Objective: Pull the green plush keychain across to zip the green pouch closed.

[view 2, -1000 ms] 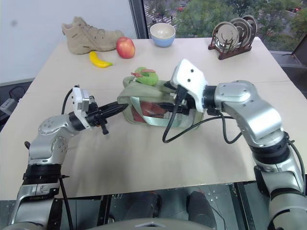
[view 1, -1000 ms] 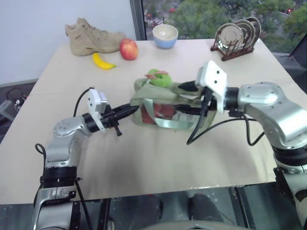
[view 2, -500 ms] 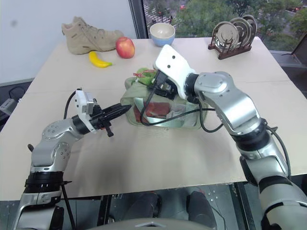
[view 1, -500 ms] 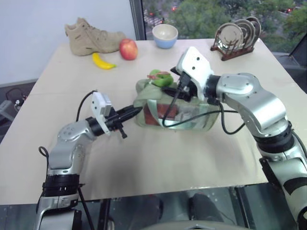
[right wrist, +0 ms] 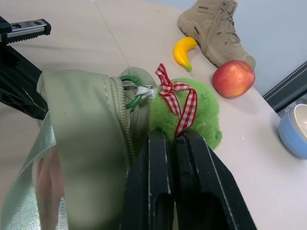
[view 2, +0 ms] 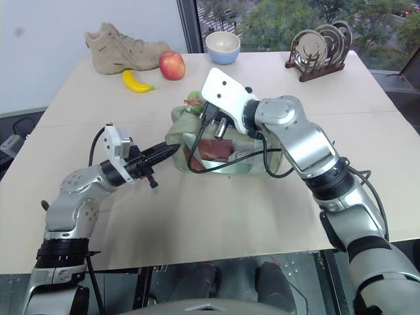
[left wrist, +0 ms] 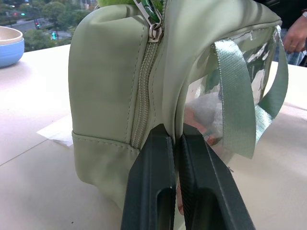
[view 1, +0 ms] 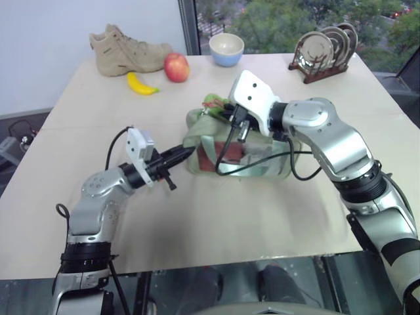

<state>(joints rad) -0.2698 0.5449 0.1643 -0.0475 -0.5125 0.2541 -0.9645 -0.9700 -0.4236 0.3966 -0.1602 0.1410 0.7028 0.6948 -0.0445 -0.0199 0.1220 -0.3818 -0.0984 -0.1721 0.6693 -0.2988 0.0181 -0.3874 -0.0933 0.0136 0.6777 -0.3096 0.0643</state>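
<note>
At mid-table, pale sage-green soft pouch [view 1: 239,152]: long axis laid left to right.
Left gripper [left wrist: 173,143]: clamped on pouch end.
Lime-green fuzzy plush keychain [right wrist: 192,115]: pinched by right gripper [right wrist: 172,143], at pouch's left end.

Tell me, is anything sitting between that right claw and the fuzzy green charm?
Nothing visible. The right gripper has its fingers shut right at the green plush keychain, beside the green pouch.

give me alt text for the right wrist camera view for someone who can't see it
The right gripper, fingers shut, meets the green plush keychain, which wears a red checked ribbon and hangs from a green ring at the end of the green pouch. Behind on the table are a banana, an apple, a tan boot and a blue bowl.
</note>
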